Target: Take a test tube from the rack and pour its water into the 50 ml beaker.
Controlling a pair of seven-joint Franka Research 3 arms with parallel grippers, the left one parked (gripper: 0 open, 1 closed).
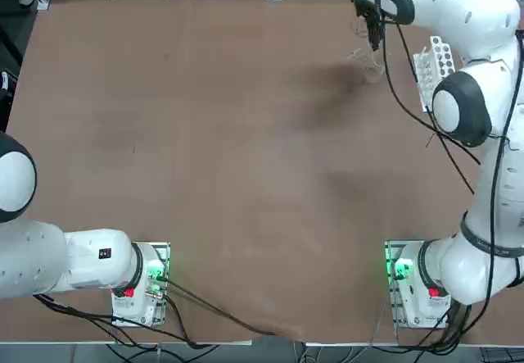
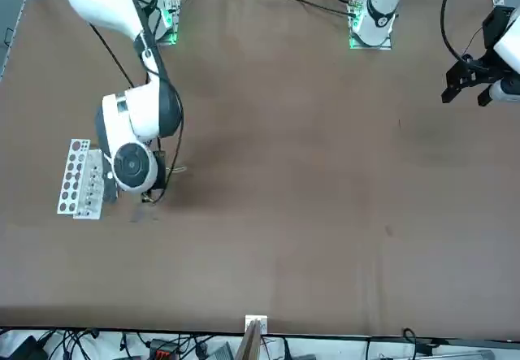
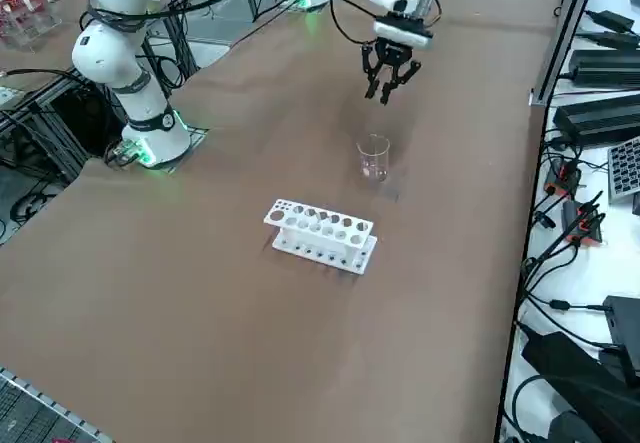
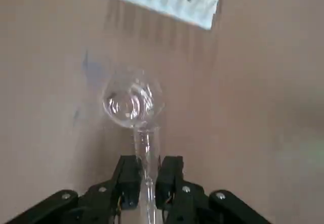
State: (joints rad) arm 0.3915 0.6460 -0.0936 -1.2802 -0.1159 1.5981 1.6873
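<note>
**Tube tipped at beaker mouth, pour under way or about to start**

Brown tabletop (image 3: 200,293), cables and gear round the edges, otherwise bare apart from the task items. White rack (image 3: 321,236) sits near the table's right edge, long side running roughly along that edge; holes look empty in the right side view, can't be sure. 50 ml beaker (image 3: 374,158) stands upright just past the rack, apart from it, not touching.

Right gripper (image 4: 148,176) is clenched on the test tube (image 4: 146,153), fingers (image 4: 130,176) pinching the glass from both sides. In the wrist view the tube runs straight out from between the fingers, long axis aimed at the beaker, open end at or just over the near rim of the beaker (image 4: 132,104). Can't tell if the lip touches the rim. Gripper (image 3: 388,75) hangs above and a bit beyond the beaker in the right side view; tube itself not visible there.

Water not clearly visible; some glints inside the beaker, can't say whether liquid is in it yet.

Judgement: the step is the pour. Key relation: tube mouth must stay over the beaker opening while the wrist tips further; it's near the rim edge, so spill on the near side is the risk.
</note>
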